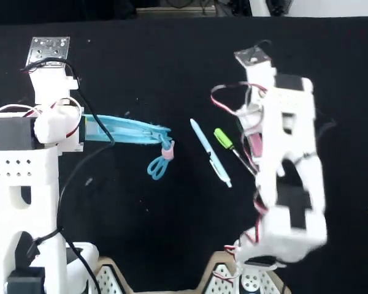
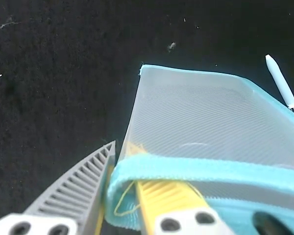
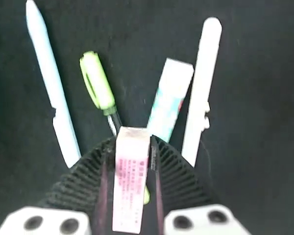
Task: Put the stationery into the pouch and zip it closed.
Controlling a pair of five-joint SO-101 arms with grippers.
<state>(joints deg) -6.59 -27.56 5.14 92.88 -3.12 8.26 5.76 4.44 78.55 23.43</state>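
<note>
Two grippers are both occupied, as you will see. Your left gripper [image 2: 120,149] is clamped on the turquoise-trimmed edge of the mesh pouch [image 2: 210,122]. The pouch stretches out from that arm over the black table [image 1: 141,233] toward the pens, with its looped zip cord [image 1: 160,164] hanging off the far end. Your right gripper [image 3: 131,143] pinches a pink-and-white eraser stick [image 3: 129,196] lengthwise between its ribbed fingers. It is above the loose stationery: a pale blue pen [image 3: 48,83], a green-capped pen [image 3: 97,87], a small teal-and-white block [image 3: 169,98] and a white pen [image 3: 202,88]. These lie side by side on the table, apart from the pouch.
</note>
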